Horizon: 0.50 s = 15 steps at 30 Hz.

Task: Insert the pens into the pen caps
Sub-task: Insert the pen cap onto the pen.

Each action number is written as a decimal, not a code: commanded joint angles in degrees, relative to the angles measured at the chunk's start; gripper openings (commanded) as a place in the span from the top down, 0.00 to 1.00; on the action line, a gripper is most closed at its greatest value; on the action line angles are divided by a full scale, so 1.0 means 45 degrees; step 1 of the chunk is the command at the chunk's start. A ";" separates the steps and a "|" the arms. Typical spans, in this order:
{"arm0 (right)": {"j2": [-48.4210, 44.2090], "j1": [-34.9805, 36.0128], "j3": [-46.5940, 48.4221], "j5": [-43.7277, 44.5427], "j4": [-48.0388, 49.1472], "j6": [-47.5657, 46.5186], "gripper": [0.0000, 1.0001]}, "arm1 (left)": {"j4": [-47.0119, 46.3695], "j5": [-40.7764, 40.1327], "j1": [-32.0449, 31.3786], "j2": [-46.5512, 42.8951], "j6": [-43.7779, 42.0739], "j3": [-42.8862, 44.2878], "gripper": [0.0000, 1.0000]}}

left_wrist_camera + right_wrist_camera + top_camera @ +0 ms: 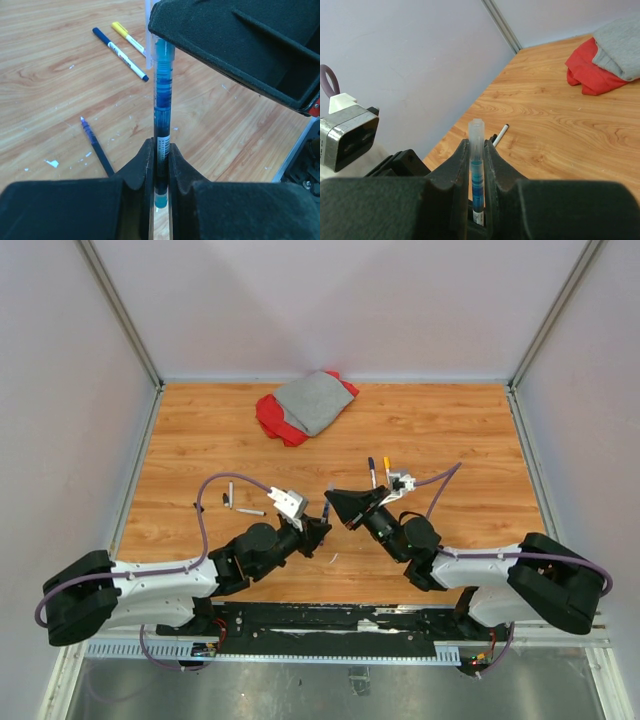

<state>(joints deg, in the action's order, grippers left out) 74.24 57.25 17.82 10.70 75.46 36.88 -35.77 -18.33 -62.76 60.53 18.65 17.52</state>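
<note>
Step in hand: one pen is being capped in mid-air. A blue pen [162,100] is held by both arms above the surface [450,440], close to the middle of its near edge. The left gripper [160,150] is pinched almost fully shut on the pen's lower barrel, and a pale-blue tail is seen poking out below the fingers. The right gripper [477,149] is pinched not quite as far shut on the other end of the same pen. A clear tube end [476,129] sticks out past its fingers; cap or bare barrel end cannot be told. The pen is seen straight and in line between the two grips.

Judged stage: the press-together step, with seating under way or just done. The joint itself is hidden by the right fingers.

On the surface, a yellow-ended pen [127,37] and a dark-ended pen [120,54] lie side by side right of the middle. A purple-tipped pen [96,145] that looks uncapped lies near the grippers. Two more pens [240,505] lie left of the middle. What looks like a small dark loose cap lies near them. Red and grey cloths [305,405] are bunched at the far edge.

Next move, as judged: a straight push along the pen's axis is needed, with no sideways bend. Then one grip should be released and the pen set down before another pen is fetched.
</note>
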 commanded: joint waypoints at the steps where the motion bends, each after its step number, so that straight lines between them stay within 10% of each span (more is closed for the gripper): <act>1: 0.0654 0.1543 -0.0666 -0.0260 -0.1129 -0.0245 0.99 | -0.1898 -0.1191 0.0081 -0.0665 0.0203 0.0291 1.00; 15: 0.4863 0.3968 -0.1033 0.1905 0.1577 0.1101 0.99 | -0.1896 -0.1367 0.0095 -0.0913 0.0190 0.0206 1.00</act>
<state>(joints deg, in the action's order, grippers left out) 88.16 67.44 15.94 26.79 86.91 37.98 -27.07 -18.31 -63.26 59.13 19.40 14.90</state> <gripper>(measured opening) 0.129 0.121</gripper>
